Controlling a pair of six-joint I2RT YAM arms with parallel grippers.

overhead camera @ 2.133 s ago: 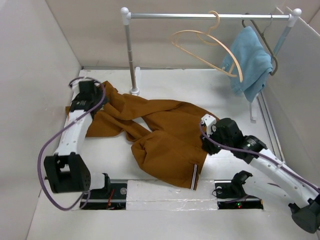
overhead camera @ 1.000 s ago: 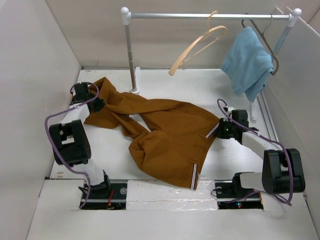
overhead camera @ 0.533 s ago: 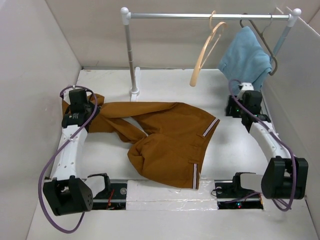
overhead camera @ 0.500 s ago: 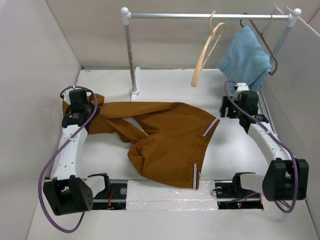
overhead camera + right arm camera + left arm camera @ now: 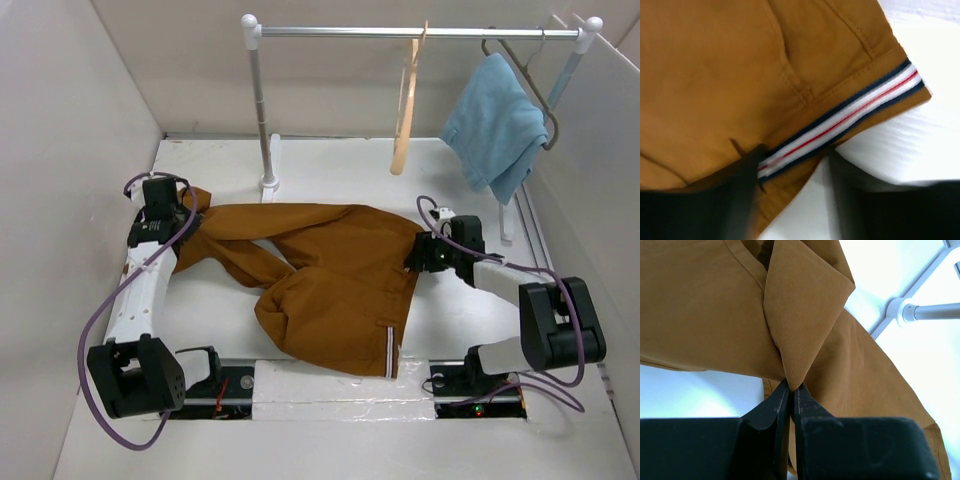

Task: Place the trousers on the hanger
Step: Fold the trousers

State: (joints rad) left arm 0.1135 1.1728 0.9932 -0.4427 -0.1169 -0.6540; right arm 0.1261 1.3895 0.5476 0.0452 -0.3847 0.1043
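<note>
A white table boxed in by pale walls, a clothes rail across its far side.
The table [image 5: 330,165] is matte white under even, soft light. Plain beige walls rise on the left [image 5: 70,150], at the back [image 5: 330,90] and on the right [image 5: 595,180]. A silver rail [image 5: 340,32] spans two posts: the left post [image 5: 258,100] stands upright in a round white foot [image 5: 269,182], the right post [image 5: 568,72] close to the right wall.
</note>
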